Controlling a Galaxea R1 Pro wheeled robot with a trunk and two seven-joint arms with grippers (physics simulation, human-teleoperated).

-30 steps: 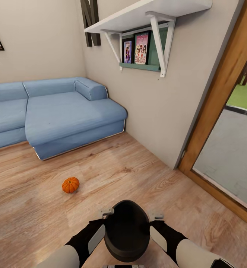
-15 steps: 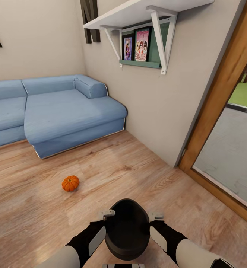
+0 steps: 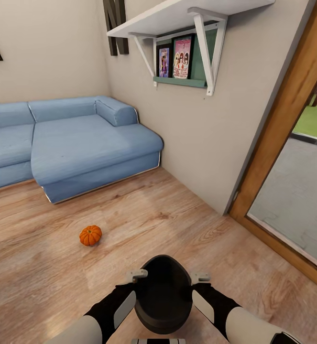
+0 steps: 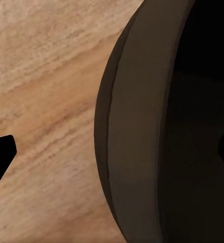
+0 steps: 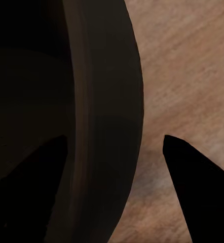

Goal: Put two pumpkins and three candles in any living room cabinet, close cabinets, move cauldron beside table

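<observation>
I hold the round-bellied black cauldron (image 3: 162, 294) between my two arms, low in front of my trunk and above the pale wooden plank floor (image 3: 187, 224). Its wide mouth faces up toward my head camera, and the inside reads as plain dark; I cannot make out anything lying in it.

My left gripper (image 3: 138, 274) sits at the pot's left rim and my right gripper (image 3: 200, 276) at its right rim, both arms bent inward so the forearms flank the belly. In the left wrist view the cauldron's rim (image 4: 142, 131) runs between my fingers, one dark fingertip (image 4: 0, 152) outside over the floor and the other inside the pot, but that gripper is wide open around the rim. The right wrist view shows one fingertip (image 5: 193, 177) outside the wall, the other a dark shape inside, grasping the rim.

A small round orange pumpkin (image 3: 90, 235) rests on the floor well ahead of me and to my left, apart from the cauldron, between me and the light-blue corner sofa (image 3: 81, 143). A white wall shelf (image 3: 187, 14) with framed pictures hangs on the wall to the right, beside a wooden door frame (image 3: 282, 114).
</observation>
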